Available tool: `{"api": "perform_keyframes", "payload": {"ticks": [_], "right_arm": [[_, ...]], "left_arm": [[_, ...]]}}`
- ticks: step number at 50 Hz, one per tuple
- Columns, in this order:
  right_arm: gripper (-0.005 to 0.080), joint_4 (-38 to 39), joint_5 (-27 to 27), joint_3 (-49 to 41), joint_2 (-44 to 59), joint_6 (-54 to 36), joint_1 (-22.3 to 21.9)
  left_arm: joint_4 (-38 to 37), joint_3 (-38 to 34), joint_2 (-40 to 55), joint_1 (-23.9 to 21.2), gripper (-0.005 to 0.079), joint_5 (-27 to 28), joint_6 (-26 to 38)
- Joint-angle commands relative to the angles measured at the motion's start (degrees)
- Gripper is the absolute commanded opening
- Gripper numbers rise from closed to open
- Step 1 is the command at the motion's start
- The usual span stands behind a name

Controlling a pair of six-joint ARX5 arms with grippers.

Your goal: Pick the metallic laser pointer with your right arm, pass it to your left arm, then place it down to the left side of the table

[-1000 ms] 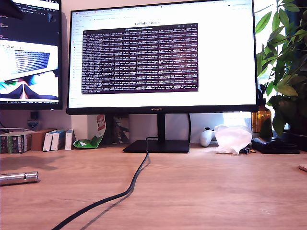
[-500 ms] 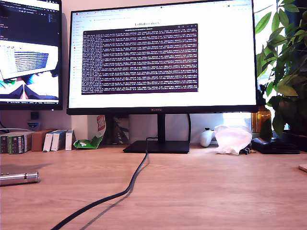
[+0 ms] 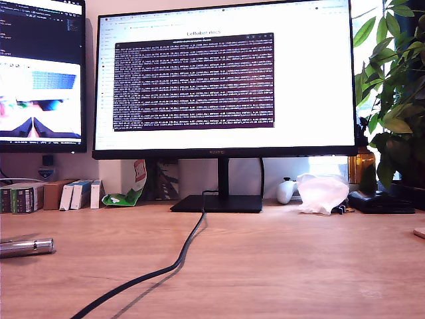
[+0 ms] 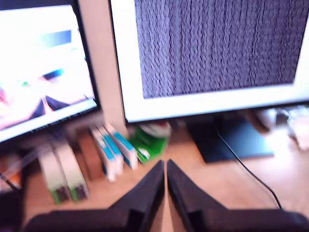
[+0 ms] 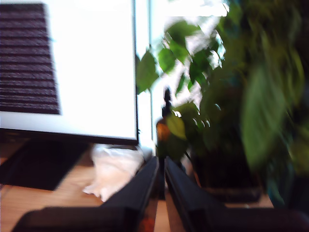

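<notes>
The metallic laser pointer (image 3: 25,247) lies flat on the wooden desk (image 3: 285,266), well off to the exterior view's left of the big monitor (image 3: 224,80), near that view's left edge. A black cable (image 3: 159,272) trails from the monitor's stand across the desk toward the front. My first hand (image 4: 165,169) has its fingers pressed almost together with nothing between them, facing small boxes (image 4: 113,152) under the monitor. My second hand (image 5: 161,169) is likewise closed and empty, pointing at a leafy plant (image 5: 227,96) beside the monitor.
</notes>
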Motion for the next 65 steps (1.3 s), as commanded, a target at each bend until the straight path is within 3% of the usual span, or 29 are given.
{"api": "perform_keyframes", "payload": {"ticks": [1,19,38,56,65], "right_arm": [[-0.0011,2.1,0.5,-1.8,-2.3,2.1,0.1],[-0.0011,5.1,-2.7,-9.4,-10.7,4.9,1.6],[-0.0011,5.0,-1.0,-15.3,-24.1,5.0,4.9],[-0.0011,2.2,-2.5,-21.4,-31.5,3.5,9.6],[-0.0011,1.4,-2.0,-21.6,-31.5,1.9,11.3]], "left_arm": [[-0.1,-1.7,-2.0,-1.0,-0.0024,0.0,-1.0],[-3.7,-3.2,-5.2,-4.6,-0.0024,-1.9,-1.4],[0.6,-18.2,-23.6,-8.3,-0.0024,-8.1,-3.9],[0.1,-20.2,-31.3,-8.4,-0.0024,-14.4,-7.3],[0.3,-25.4,-34.6,-8.4,-0.0024,-16.7,-8.8]]}}
